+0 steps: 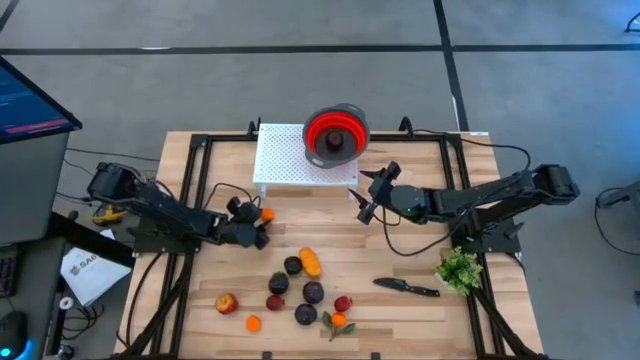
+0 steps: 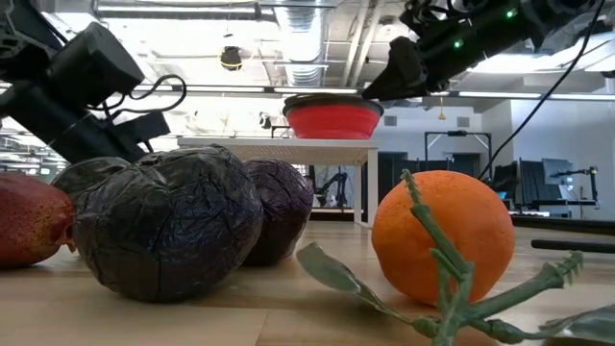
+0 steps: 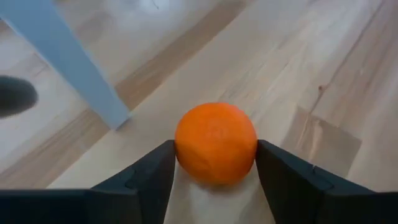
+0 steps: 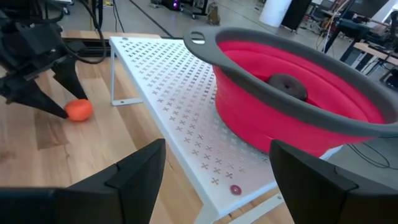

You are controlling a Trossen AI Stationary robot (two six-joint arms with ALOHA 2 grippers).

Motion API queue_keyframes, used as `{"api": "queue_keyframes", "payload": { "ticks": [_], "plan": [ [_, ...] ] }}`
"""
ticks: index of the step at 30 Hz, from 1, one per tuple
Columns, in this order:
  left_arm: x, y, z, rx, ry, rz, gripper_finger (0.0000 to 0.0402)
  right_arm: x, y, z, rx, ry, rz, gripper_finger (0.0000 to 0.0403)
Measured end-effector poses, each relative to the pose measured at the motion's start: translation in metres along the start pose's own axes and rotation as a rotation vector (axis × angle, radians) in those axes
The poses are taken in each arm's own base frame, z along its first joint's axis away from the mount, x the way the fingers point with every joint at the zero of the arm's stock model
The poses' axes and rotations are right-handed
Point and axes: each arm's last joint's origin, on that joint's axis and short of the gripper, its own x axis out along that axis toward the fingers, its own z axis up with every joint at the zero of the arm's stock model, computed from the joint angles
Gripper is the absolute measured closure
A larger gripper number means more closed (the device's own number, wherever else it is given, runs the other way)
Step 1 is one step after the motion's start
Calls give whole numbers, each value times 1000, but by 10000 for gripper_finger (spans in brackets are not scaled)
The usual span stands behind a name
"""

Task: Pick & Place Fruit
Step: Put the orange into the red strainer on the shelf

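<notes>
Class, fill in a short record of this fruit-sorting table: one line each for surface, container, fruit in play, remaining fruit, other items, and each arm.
surface: wooden table
container: red bowl with one dark fruit inside, on a white perforated stand
fruit in play: small orange between the left gripper jaws, on the table
remaining fruit: cluster near the front edge, including a leafy orange
other items: black knife, green leafy bunch
right gripper: open, beside the stand

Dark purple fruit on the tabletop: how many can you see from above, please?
4, clustered toward the front: a first purple fruit beside the elongated orange piece, a second just before it, a third right of that, a fourth nearest the edge. None seems hidden.
</notes>
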Motion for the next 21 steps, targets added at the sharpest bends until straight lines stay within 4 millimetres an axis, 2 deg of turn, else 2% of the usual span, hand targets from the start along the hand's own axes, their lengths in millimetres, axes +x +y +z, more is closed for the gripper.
{"api": "queue_keyframes", "payload": {
  "ticks": [5,12,21],
  "plan": [
    [6,-5,-2,-19,-33,12,198,0,0,0,9,-2,0,122],
    [10,-8,-2,-42,-58,6,253,0,0,0,9,-1,3,122],
    [5,-11,6,-22,-64,-89,238,0,1,0,8,-1,36,122]
  ]
}}
